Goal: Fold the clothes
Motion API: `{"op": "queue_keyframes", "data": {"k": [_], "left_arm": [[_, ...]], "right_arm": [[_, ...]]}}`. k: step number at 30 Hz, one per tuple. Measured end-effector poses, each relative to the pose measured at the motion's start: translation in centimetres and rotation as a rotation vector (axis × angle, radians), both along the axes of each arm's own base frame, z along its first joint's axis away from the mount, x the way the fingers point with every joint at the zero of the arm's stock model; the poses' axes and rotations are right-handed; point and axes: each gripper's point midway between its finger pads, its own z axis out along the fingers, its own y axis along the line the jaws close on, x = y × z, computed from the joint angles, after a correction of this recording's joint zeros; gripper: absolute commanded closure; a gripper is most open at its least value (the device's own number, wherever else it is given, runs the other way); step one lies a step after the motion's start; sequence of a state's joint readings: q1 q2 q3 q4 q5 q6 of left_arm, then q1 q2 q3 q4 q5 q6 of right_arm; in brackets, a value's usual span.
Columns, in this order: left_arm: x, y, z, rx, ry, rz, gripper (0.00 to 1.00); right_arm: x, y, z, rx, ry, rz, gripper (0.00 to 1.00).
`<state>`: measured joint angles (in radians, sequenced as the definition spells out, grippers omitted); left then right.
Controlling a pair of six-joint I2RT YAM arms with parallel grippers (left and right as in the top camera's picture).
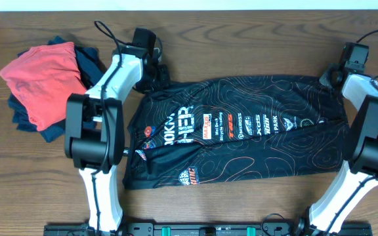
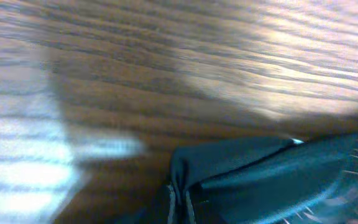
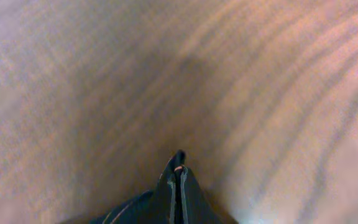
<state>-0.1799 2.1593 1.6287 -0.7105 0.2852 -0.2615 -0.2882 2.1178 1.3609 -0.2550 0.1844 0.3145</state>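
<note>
Currently left gripper (image 1: 151,73) and right gripper (image 1: 331,77) each clamp far corner of jersey (image 1: 241,131) between them

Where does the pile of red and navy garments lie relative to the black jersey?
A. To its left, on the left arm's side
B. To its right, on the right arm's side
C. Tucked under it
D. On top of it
A: in the overhead view the red and navy pile lies left of the black jersey, with the left arm between them.
</note>
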Motion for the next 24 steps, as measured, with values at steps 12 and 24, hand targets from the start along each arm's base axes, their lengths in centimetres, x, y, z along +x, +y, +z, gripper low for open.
{"op": "queue_keyframes", "data": {"k": [12,24], "left_arm": [[-4.7,2.1,6.8,0.081,0.045,0.015,0.94],[-12.0,3.5,7.7,0.141,0.310,0.005,0.94]], "right_arm": [[-6.6,-0.4,8.4,-0.082,0.119,-0.064,0.99],[-12.5,0.4,8.8,-0.062,0.327,-0.072,0.99]]}}
